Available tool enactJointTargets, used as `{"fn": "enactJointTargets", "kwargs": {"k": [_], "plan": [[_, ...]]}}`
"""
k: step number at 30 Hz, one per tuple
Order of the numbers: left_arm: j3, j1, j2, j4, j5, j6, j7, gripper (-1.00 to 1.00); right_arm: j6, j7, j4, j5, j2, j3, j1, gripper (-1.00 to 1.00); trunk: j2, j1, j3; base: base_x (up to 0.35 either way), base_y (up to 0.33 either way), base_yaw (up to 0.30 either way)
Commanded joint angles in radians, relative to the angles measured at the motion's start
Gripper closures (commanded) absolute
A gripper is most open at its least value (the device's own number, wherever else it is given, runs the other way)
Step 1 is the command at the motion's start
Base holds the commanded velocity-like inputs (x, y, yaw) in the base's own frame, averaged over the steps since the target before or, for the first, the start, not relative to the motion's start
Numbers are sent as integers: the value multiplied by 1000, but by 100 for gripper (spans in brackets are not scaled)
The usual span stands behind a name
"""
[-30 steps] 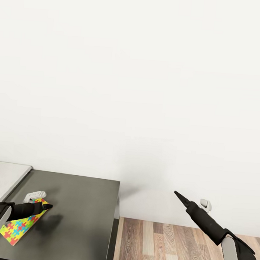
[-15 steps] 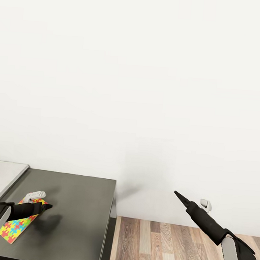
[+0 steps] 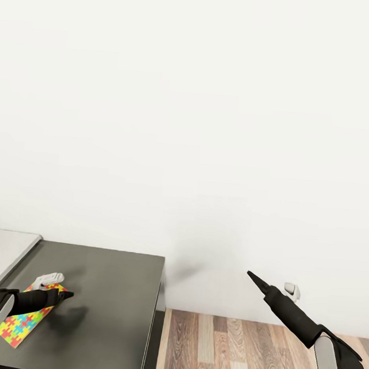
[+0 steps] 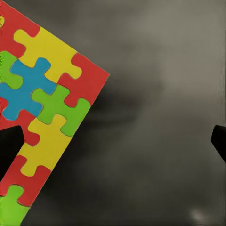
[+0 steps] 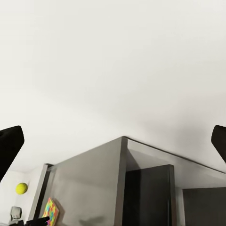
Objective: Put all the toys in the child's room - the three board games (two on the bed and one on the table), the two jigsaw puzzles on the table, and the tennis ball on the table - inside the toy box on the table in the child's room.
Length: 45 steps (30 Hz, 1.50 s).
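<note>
Left end effector (image 3: 61, 295) spread wide over jigsaw puzzle (image 3: 23, 322) on table (image 3: 116, 290)

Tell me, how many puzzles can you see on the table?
1. The colourful jigsaw puzzle lies flat near the front left of the dark table, under the left gripper with its open jaws. The task names two, so another may be out of view.

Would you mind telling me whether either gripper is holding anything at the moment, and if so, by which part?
Nothing is held. The left gripper is open above the jigsaw puzzle on the dark table; the right gripper hangs in the air beside the table.
</note>
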Motion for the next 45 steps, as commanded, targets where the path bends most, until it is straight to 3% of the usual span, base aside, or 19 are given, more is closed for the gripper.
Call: {"fn": "enactJointTargets", "kwargs": {"k": [1,23,45], "plan": [[2,-1,0,-1,7,9,-2,-100,6,3,0,-2,1,-2,-1,-100,-2,1,0,0,0,0],[7,-1,28,-5,12,9,-40,-100,6,2,0,-2,1,-3,-1,-100,-2,1,35,0,0,0],[7,-1,28,-5,12,9,-38,-100,6,4,-1,-2,1,-3,-1,-100,-2,1,39,0,85,0]]}}
